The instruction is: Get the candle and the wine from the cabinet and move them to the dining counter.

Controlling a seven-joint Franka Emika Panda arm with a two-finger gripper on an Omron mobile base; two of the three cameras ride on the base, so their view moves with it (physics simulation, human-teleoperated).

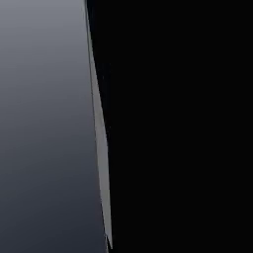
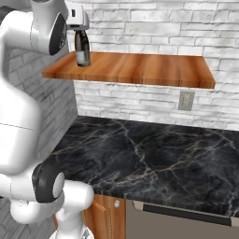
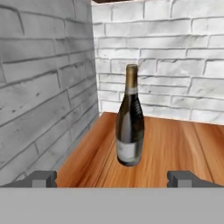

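Note:
The wine (image 2: 82, 49) is a dark bottle with a pale label and a gold-tan foil neck. It stands upright near the left end of the cabinet (image 2: 140, 67), an orange-brown wooden wall shelf. My gripper (image 2: 78, 29) is up by the bottle's neck, close to the camera side of it. In the hand view the wine (image 3: 130, 127) stands a little ahead of my gripper (image 3: 113, 179), centred between the open fingertips (image 3: 43, 178), which hold nothing. The shelf board (image 3: 170, 144) stretches under and behind the bottle. The candle and the dining counter are out of view.
A grey brick side wall (image 3: 43, 100) closes the shelf's left end, and white brick runs behind it. Below the shelf lies a black marble wall counter (image 2: 149, 154), with a wall outlet (image 2: 186, 100) above it and a wood base cabinet door (image 2: 105, 217) beneath.

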